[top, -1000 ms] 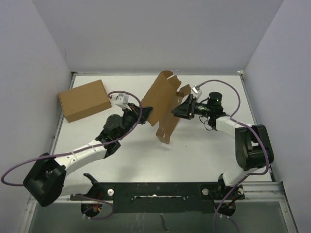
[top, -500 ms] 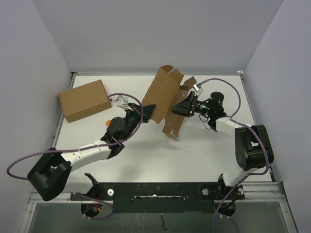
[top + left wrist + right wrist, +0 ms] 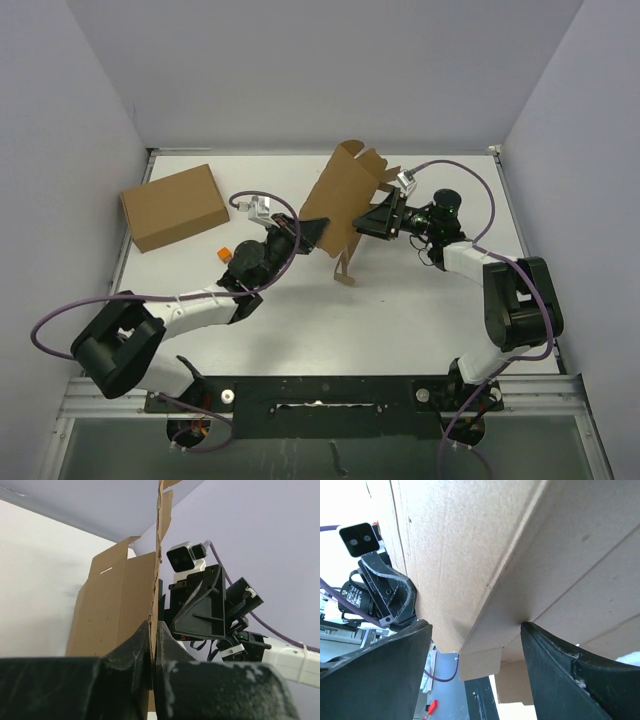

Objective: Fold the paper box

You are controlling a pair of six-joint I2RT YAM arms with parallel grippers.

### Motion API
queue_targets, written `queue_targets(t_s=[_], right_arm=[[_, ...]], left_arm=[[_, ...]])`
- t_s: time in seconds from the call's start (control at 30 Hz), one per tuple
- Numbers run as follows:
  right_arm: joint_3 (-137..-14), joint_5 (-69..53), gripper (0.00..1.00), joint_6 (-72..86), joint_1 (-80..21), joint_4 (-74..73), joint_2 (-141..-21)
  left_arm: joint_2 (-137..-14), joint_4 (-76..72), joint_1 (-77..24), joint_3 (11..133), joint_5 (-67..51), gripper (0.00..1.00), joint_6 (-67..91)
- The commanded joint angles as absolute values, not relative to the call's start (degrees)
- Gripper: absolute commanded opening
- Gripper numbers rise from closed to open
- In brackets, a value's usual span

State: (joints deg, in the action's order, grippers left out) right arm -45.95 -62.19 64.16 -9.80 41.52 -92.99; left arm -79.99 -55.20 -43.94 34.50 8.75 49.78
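1. The paper box (image 3: 345,200) is held up off the table (image 3: 420,320), between the two arms, at mid-width and toward the far side. It stands roughly on edge as a mostly unfolded blank, with panels bent along their creases. Notched flaps are at the top and a narrow tab hangs toward the table. Whether that tab touches the surface cannot be told.
2. The left gripper (image 3: 315,232) has its jaws closed tight on a lower edge of the sheet. The left wrist view shows the cardboard (image 3: 120,605) pinched between both fingers.
3. The right gripper (image 3: 378,215) stands with jaws wide, straddling a creased corner of the box (image 3: 520,555). One finger (image 3: 560,665) lies against the cardboard and the other (image 3: 380,670) stands apart from it, so this is no clamp.
4. Judgement on progress: the task is at an early stage. No wall is locked upright and no tab is seated in a slot. The step in hand appears to be positioning the right arm on a crease while the left arm holds the blank.
5. Judgement on the next move: the right fingers should close on, or press against, the panel beyond the crease and bend it along the scored line. The left pinch must hold firm, because a single edge grip may let the sheet pivot.
6. A larger plain box (image 3: 175,207) lies at the far left. A small orange cube (image 3: 226,252) sits beside the left arm. Both are apart from the work.
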Motion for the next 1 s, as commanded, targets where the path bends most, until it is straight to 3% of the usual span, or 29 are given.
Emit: queue_targets(t_s=[0.0, 0.27, 0.43, 0.8, 0.97], right_arm=[[-45.84, -63.46, 0.71, 65.01, -10.1, 46.02, -90.81], [-44.88, -63.37, 0.58, 66.86, -9.35, 49.32, -90.29], [-44.41, -62.9, 0.44, 67.32, -8.83, 49.97, -90.04], [-44.43, -62.48, 0.0, 65.79, -8.03, 47.07, -89.63], [-44.83, -63.19, 0.0, 65.05, -7.7, 45.92, -89.85]], left_arm=[[-82.11, -62.41, -44.21, 37.5, 6.69, 0.0, 53.51], [-85.18, -64.33, -44.21, 36.99, 6.76, 0.0, 56.14], [-85.82, -64.46, -44.08, 36.42, 7.4, 0.0, 56.69], [-89.81, -66.91, -43.05, 35.48, 6.93, 0.0, 59.09], [-91.31, -69.19, -42.26, 35.22, 5.44, 0.0, 59.16]])
